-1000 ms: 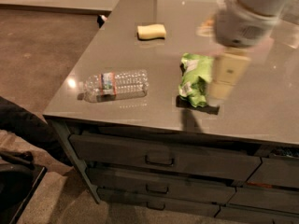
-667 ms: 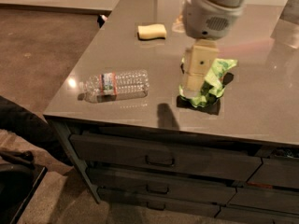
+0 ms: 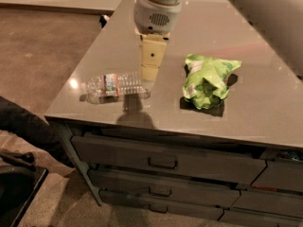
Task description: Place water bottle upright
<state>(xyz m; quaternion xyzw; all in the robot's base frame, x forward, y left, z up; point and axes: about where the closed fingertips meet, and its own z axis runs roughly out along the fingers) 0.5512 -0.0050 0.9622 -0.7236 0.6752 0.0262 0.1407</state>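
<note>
The water bottle (image 3: 116, 85) lies on its side near the front left of the grey table top (image 3: 265, 112). It is clear and ribbed, with its cap pointing left and a narrow red, white and blue label near that end. My gripper (image 3: 149, 74) hangs down from the arm at the top of the view. It sits well above the bottle's right end, and it holds nothing that I can see. Its shadow falls on the table in front of the bottle.
A crumpled green snack bag (image 3: 208, 79) lies on the table right of the gripper. The table's front edge and left corner are close to the bottle. Drawers (image 3: 163, 162) with handles fill the front below. A dark object (image 3: 19, 126) sits on the floor at left.
My gripper has moved left, from over the green snack bag to well above the bottle's right end. The bottle and the bag have not moved.
</note>
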